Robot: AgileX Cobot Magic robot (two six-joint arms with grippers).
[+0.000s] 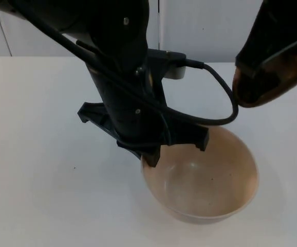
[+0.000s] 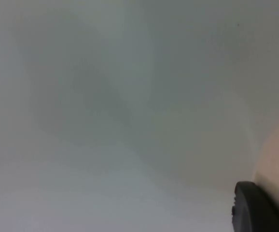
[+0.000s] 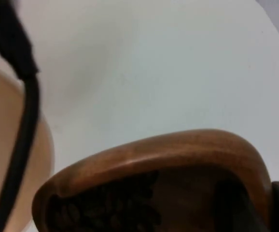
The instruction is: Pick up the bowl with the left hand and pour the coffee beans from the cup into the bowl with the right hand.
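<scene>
Left gripper [image 1: 151,157] clamped on the beige bowl [image 1: 205,180] at its ten o'clock rim, one fingertip inside the wall; bowl appears lifted off the white table [image 1: 40,154]. Bowl interior bare. Right gripper [image 1: 272,51] at two o'clock from the bowl, grasping a brown wooden cup [image 1: 266,82] tilted toward it, apart from the rim. Coffee beans [image 3: 101,208] visible inside the cup [image 3: 178,154] in the right wrist view.

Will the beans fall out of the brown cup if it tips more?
Probably: the brown wooden cup, gripped by the right end effector, is already tilted, and the loose coffee beans sit near its rim. They look small and would likely slide toward the beige bowl.
</scene>
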